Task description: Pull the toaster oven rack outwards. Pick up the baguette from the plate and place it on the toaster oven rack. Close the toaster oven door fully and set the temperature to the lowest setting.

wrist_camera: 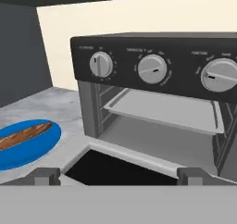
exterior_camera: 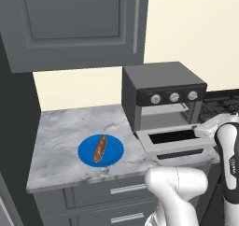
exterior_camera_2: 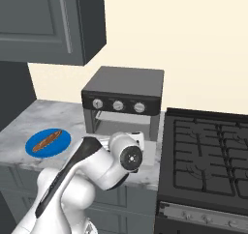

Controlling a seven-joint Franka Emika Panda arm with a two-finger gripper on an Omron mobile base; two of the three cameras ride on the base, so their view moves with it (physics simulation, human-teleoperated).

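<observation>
Blue plate flat on the marble desk, left of the toaster oven and a little apart from it. Brown baguette lying across the middle of the plate, untouched, waiting for a later step. Toaster oven door folded down flat toward the robot, leaving the mouth open and easy to reach into. Toaster oven rack sitting level inside, partway up, not yet pulled out, front edge just behind the mouth. Jaws spread wide, holding nothing, low over the open door and pointed straight at the oven mouth, likely lined up to go in for the rack's front edge. Probably step one, right at the start. Next: up a little to the rack's height, forward, a pinch on the thin front edge, then a straight pull back. Careful with the door below and the oven walls at each side, easy to bump. Three round knobs in a row above the mouth, for the very end. Black stovetop to the right of the oven, no part in this job.
</observation>
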